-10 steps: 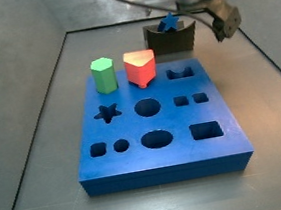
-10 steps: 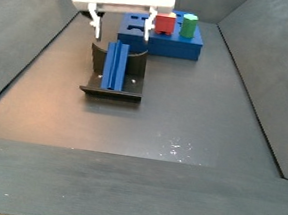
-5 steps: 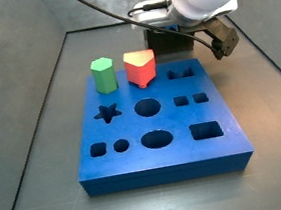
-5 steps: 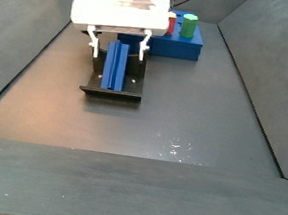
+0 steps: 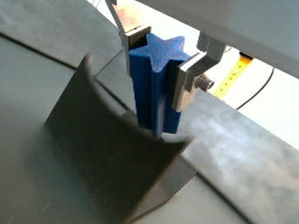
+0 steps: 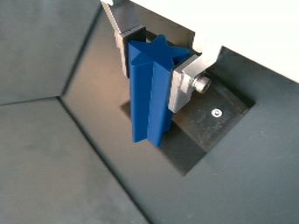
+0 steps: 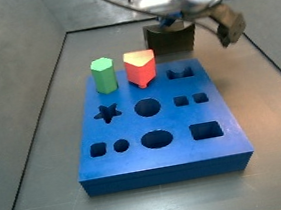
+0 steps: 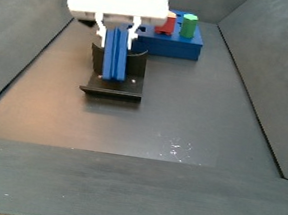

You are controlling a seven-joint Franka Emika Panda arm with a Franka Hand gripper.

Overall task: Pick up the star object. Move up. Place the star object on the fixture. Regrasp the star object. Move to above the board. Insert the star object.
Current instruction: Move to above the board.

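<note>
The dark-blue star object stands between my gripper's silver fingers, and both plates press on its sides just below the star-shaped end face. It shows the same way in a wrist view, with the gripper shut on its upper end. Its lower end hangs above the dark fixture. In a side view the star object hangs over the fixture under the gripper. In a side view the gripper covers the star object above the fixture, behind the blue board.
A green hexagonal peg and a red peg stand in the board's far row; both pegs show again in a side view, green and red. Sloped dark walls close in the floor on both sides.
The gripper came down over the star object's upper end with its fingers on either side, and they have closed on it. The star object now hangs clear of the fixture.
</note>
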